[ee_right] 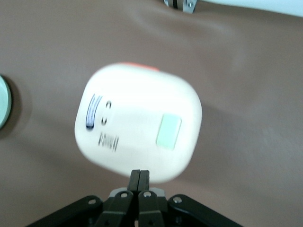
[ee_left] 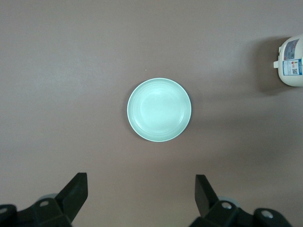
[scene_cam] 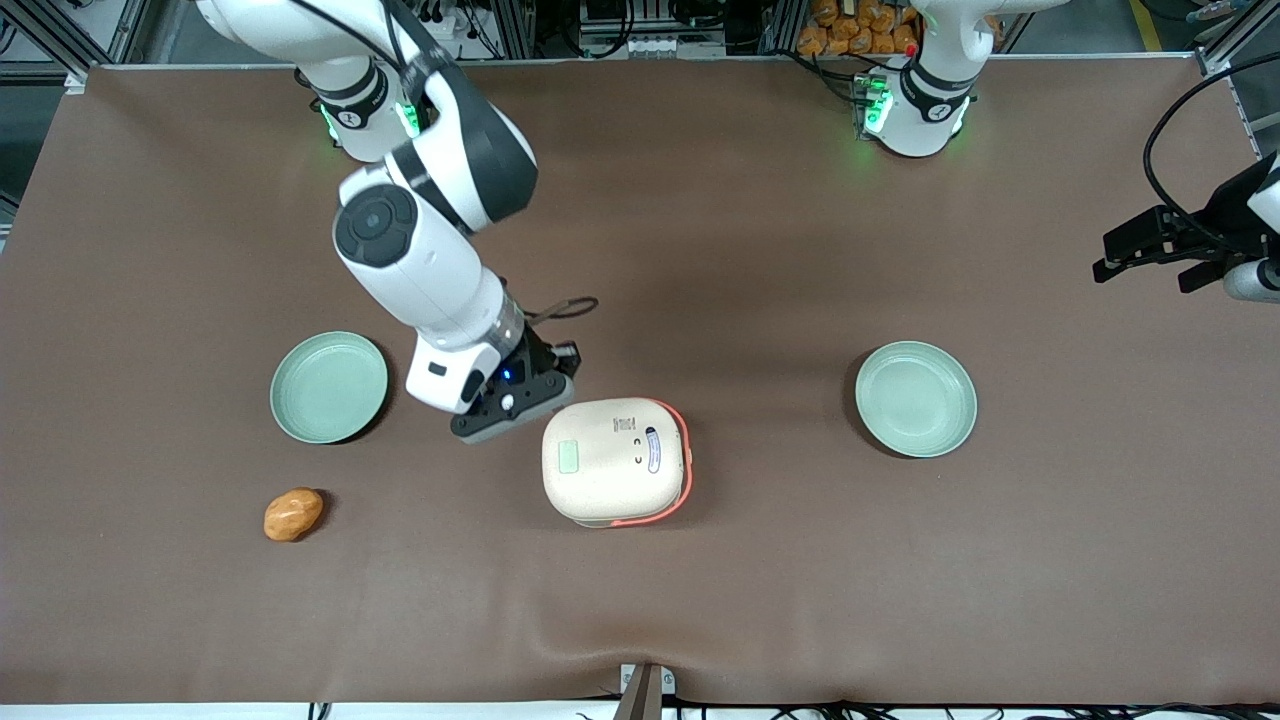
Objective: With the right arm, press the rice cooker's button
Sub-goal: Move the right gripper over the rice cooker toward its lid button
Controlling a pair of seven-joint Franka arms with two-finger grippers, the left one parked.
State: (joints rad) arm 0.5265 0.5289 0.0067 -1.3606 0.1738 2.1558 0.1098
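The rice cooker (scene_cam: pixel 615 460) stands near the middle of the table, cream lid up, coral-orange trim along its edge. The small pale mint-green button (scene_cam: pixel 569 456) sits on the lid, at the side toward the working arm. My right arm (scene_cam: pixel 420 250) reaches down from the back. Its gripper (scene_cam: pixel 520 410) hangs beside the cooker's farther corner, close to the lid's edge and off the button. In the right wrist view the gripper (ee_right: pixel 139 174) is shut and empty, fingers pressed together, with the cooker lid (ee_right: pixel 137 127) and the button (ee_right: pixel 168 132) ahead of it.
A round mint-green plate (scene_cam: pixel 329 387) lies beside the gripper toward the working arm's end. A second plate (scene_cam: pixel 915 399) lies toward the parked arm's end. An orange-brown bread-like lump (scene_cam: pixel 293 514) lies nearer the front camera than the first plate.
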